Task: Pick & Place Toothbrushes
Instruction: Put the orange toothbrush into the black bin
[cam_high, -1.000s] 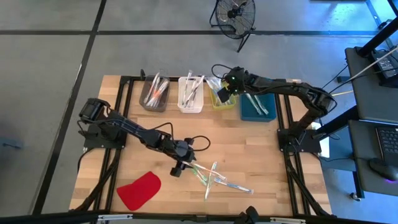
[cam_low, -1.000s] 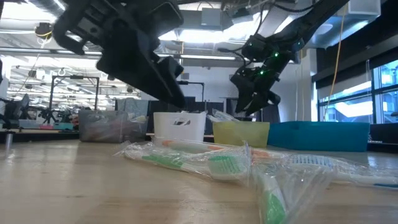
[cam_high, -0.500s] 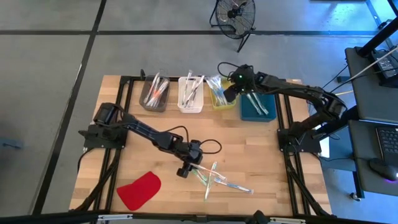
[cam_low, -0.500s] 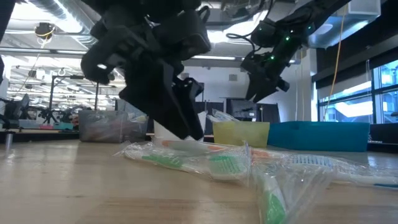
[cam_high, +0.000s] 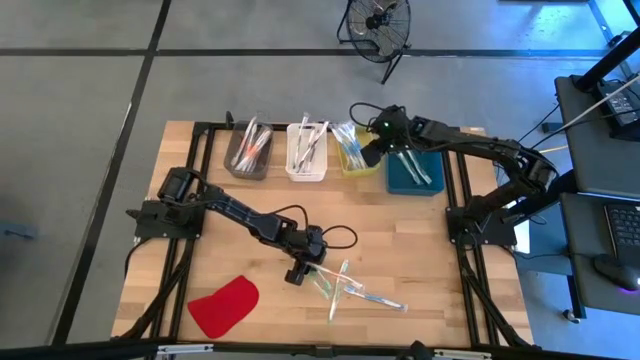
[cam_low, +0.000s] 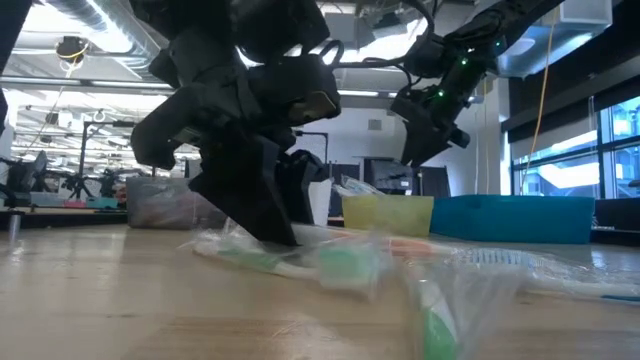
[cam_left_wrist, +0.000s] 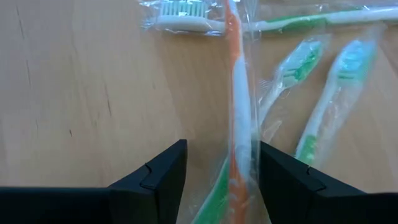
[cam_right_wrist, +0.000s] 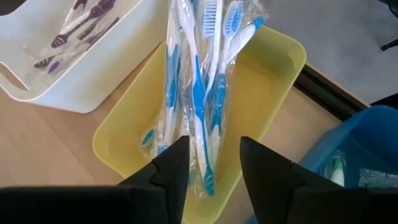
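Observation:
Several wrapped toothbrushes (cam_high: 345, 288) lie flat in a loose pile on the table's near middle. My left gripper (cam_high: 297, 272) is down at the pile's left end, open. Its fingers stand on either side of an orange toothbrush (cam_left_wrist: 239, 112) in a clear wrapper, and green ones (cam_left_wrist: 298, 62) lie beside it. My right gripper (cam_high: 368, 148) hangs open above the yellow bin (cam_right_wrist: 273, 68), with nothing between its fingers. Blue toothbrushes (cam_right_wrist: 199, 93) lean in that bin. My left gripper straddles the orange toothbrush, near its left end, with open fingers. They come slanting down from the table's left and lie along it. The clear wrapper's edge (cam_left_wrist: 255, 155) lies against the inner side of one finger. The toothbrush rests flat on the table.
At the far edge stand a grey bin (cam_high: 248, 150), a white bin (cam_high: 307, 152), the yellow bin and a blue bin (cam_high: 415, 170), each with toothbrushes. A flat red piece (cam_high: 224, 305) lies near the front left. A fan (cam_high: 378, 22) stands on the floor beyond the table.
My left gripper has gone down and toward the table's right, onto the left end of the pile. In the low view the wrapped toothbrushes under it have shifted a little. My right gripper has risen above the yellow bin.

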